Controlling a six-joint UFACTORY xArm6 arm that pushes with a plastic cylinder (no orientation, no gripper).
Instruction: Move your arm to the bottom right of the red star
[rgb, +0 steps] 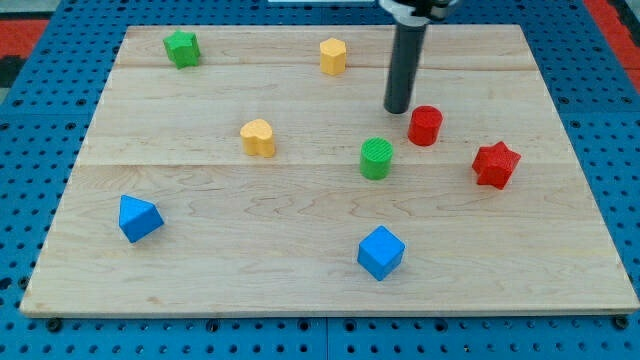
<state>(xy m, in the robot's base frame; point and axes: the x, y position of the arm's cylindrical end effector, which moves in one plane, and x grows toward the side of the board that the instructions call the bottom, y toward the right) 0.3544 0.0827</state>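
The red star (496, 164) lies on the wooden board (220, 250) at the view's right, about mid-height. My tip (398, 109) is the lower end of the dark rod that comes down from the view's top. It rests on the board up and to the left of the red star, just left of the red cylinder (425, 125). The red cylinder stands between my tip and the star. The green cylinder (376, 158) sits just below my tip.
A yellow hexagonal block (333, 56) is at the top centre, a green star (182, 48) at the top left, a yellow heart (258, 138) left of centre, a blue block (138, 218) at the lower left, a blue cube (381, 252) at the bottom centre.
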